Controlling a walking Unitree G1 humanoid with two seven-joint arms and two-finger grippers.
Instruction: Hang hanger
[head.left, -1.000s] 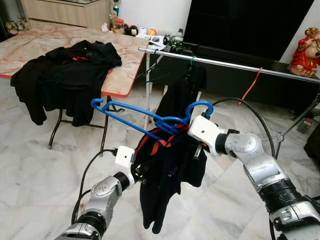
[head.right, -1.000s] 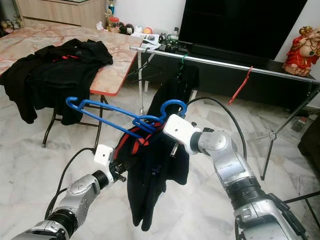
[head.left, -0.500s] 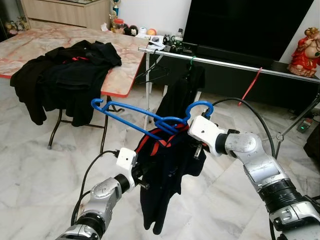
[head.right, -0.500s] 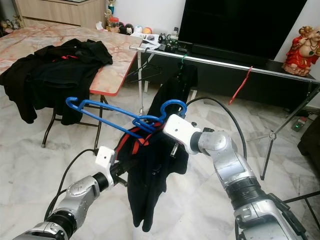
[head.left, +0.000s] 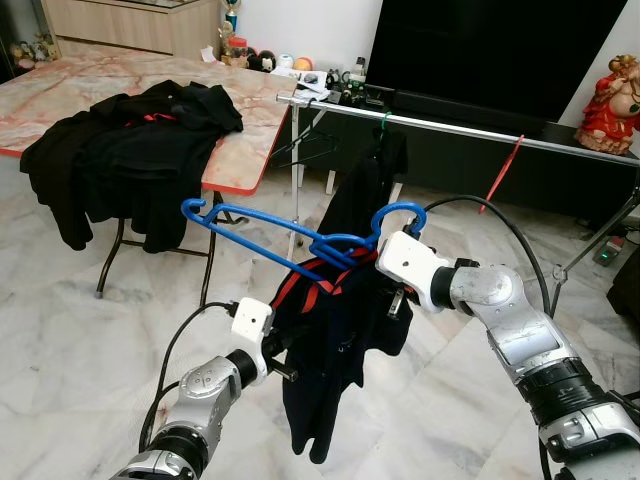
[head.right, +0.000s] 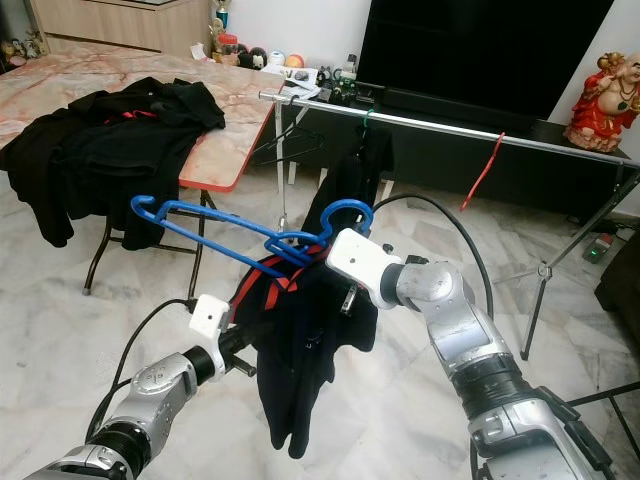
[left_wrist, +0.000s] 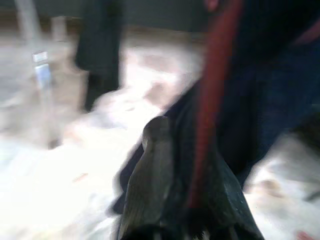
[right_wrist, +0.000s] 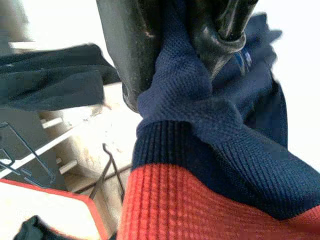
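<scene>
Right end effector (right_wrist: 190, 55) pinches navy shirt (head.left: 340, 330); left end effector (left_wrist: 172, 200) apparently grips its edge above open floor (head.left: 80, 340).

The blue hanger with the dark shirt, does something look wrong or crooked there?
Yes. The blue hanger is partly inside the dark shirt's neck, one end sticking out toward the table. The shirt hangs bunched, not spread on the hanger. The left gripper and right gripper both pinch fabric.

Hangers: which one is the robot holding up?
The big blue hanger, carrying the navy shirt between both claws. The red hanger and black one hang on the rail.
</scene>
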